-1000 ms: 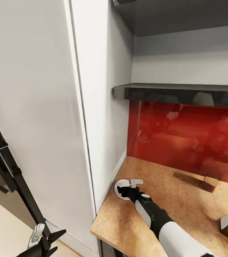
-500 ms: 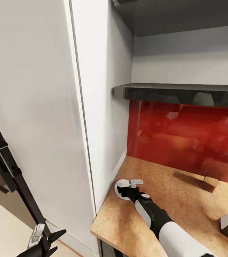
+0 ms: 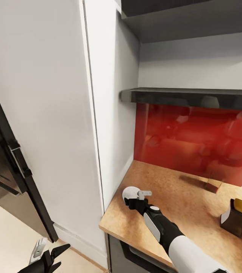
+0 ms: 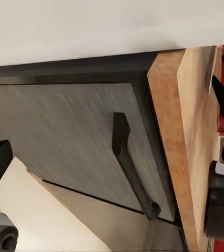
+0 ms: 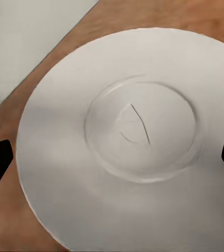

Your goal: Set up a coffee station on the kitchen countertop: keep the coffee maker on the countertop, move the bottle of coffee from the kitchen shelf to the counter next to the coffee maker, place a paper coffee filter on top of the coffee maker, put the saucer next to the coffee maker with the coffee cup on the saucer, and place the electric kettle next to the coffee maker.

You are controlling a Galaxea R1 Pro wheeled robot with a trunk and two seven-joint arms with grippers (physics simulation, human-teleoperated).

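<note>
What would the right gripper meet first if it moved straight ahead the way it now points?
Most likely the saucer: the right gripper points down at it on the countertop, the white plate centred between its open fingertips. The remaining gap is unclear.

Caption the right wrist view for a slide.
Right gripper open, fingertips either side of the white saucer on the countertop.

Tall white cabinet panel (image 3: 52,125) fills left side; dark glossy appliance door (image 3: 7,178) with bar handle at far left. Pale beige floor (image 3: 11,242) below. Glossy red backsplash (image 3: 189,140) under white wall (image 3: 196,68). Grey cabinet front (image 4: 64,136), black handle (image 4: 130,165).
</note>
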